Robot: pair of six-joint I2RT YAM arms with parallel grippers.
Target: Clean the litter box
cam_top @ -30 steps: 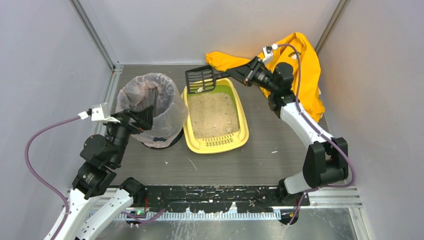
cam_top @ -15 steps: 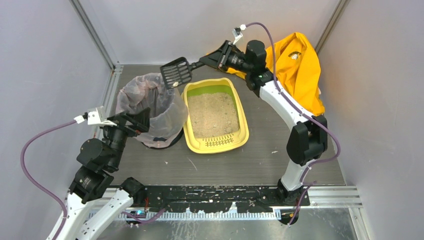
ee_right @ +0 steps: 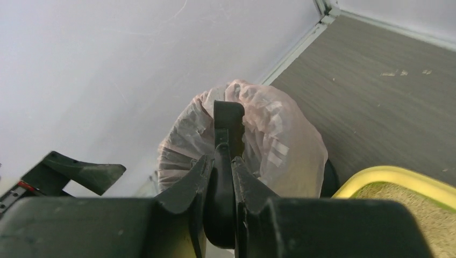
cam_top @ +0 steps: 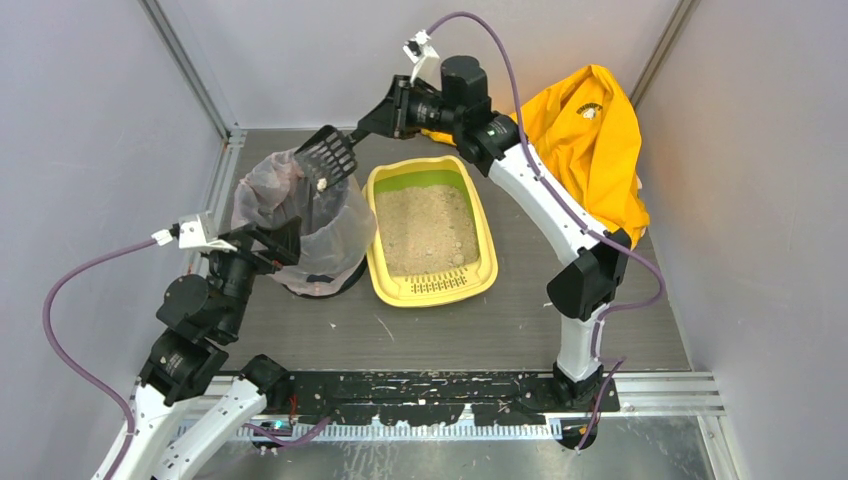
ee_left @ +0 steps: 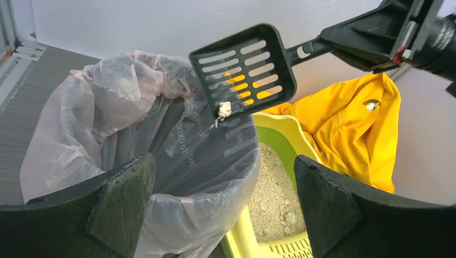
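**Scoop tilted over the bin's far rim**

The right gripper (cam_top: 380, 118) is clamped on the handle of the black slotted scoop (cam_top: 328, 158). The scoop's head tilts above the far rim of the bag-lined bin (cam_top: 345, 228). A pale clump (ee_left: 224, 109) sits at the head's lower edge, seemingly stuck to the slots. The left gripper (cam_top: 272, 240) stands spread wide, holding nothing, at the bin's near side. The litter box (cam_top: 484, 240) lies just right of the bin, its front lip well apart from the arm bases. A yellow cloth (cam_top: 590, 140) fills the far right corner.
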